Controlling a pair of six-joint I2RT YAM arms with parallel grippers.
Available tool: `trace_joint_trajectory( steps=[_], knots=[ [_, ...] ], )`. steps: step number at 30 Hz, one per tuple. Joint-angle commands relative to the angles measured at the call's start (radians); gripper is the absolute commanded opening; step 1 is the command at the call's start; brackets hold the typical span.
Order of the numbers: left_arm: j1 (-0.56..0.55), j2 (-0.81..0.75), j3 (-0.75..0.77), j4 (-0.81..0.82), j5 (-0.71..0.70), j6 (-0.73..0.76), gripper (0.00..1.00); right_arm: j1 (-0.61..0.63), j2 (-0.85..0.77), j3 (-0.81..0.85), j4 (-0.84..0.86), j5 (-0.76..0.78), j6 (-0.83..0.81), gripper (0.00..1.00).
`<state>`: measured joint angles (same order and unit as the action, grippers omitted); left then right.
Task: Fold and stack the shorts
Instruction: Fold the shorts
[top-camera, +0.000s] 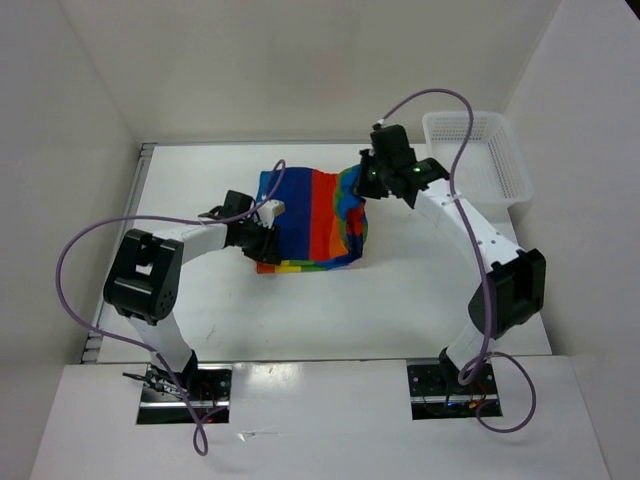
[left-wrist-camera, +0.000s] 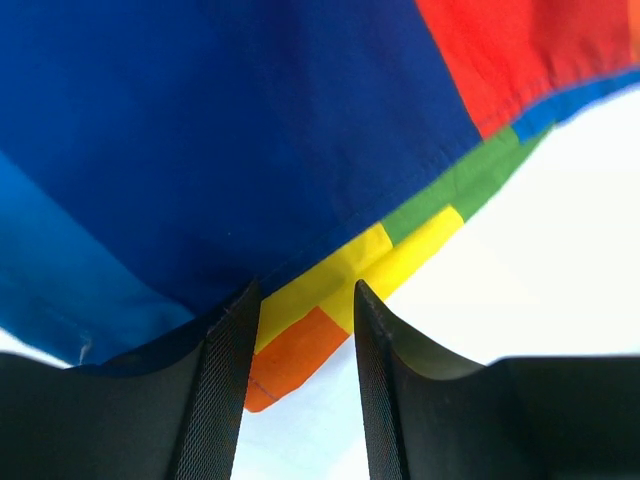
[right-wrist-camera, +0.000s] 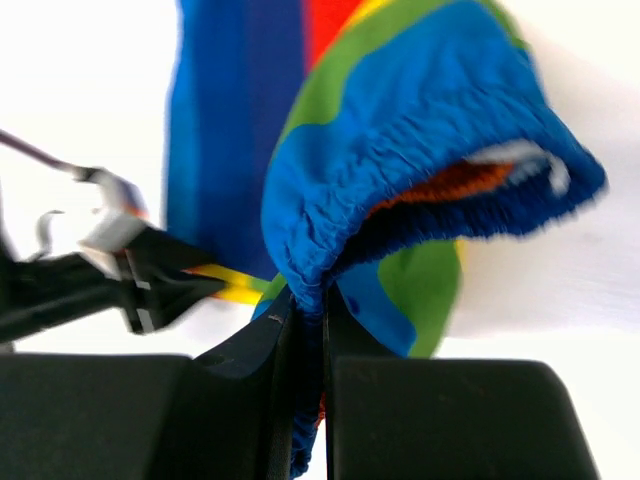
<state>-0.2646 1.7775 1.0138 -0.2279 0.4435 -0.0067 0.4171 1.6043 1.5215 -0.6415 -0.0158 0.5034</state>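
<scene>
The rainbow-striped shorts (top-camera: 312, 218) lie on the white table between my two grippers. My right gripper (top-camera: 366, 186) is shut on the blue elastic waistband (right-wrist-camera: 330, 190) and lifts the right end, which bunches and hangs from the fingers (right-wrist-camera: 310, 300). My left gripper (top-camera: 266, 236) is at the shorts' left edge, low over the table. In the left wrist view its jaws (left-wrist-camera: 305, 300) stand apart, with the orange and yellow hem corner (left-wrist-camera: 300, 350) lying between the tips and the blue fabric (left-wrist-camera: 220, 150) just beyond. The drawstring is hidden.
A white mesh basket (top-camera: 478, 155) stands at the back right corner by the right wall. White walls enclose the table on the left, back and right. The left arm shows in the right wrist view (right-wrist-camera: 120, 280).
</scene>
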Motion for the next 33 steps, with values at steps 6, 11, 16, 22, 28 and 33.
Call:
trace_joint_trajectory(
  steps=[6, 11, 16, 22, 28, 33],
  knots=[
    [-0.045, -0.062, -0.074, -0.07, 0.029, 0.007, 0.5, 0.161, 0.172, 0.226, 0.009, -0.015, 0.069, 0.0],
    [-0.045, -0.099, 0.012, -0.137, 0.018, 0.007, 0.49, 0.213, 0.266, 0.312, -0.004, -0.015, 0.078, 0.0],
    [0.002, -0.18, 0.035, -0.191, 0.038, 0.007, 0.49, 0.213, 0.266, 0.287, -0.004, -0.006, 0.069, 0.0],
    [0.054, -0.237, -0.029, -0.191, 0.024, 0.007, 0.48, 0.213, 0.266, 0.278, -0.004, 0.004, 0.069, 0.0],
    [0.088, -0.196, -0.077, -0.163, 0.0, 0.007, 0.47, 0.204, 0.256, 0.278, -0.004, 0.004, 0.069, 0.0],
    [0.097, -0.165, -0.138, -0.114, -0.051, 0.007, 0.27, 0.195, 0.256, 0.287, -0.004, 0.004, 0.05, 0.0]
  ],
)
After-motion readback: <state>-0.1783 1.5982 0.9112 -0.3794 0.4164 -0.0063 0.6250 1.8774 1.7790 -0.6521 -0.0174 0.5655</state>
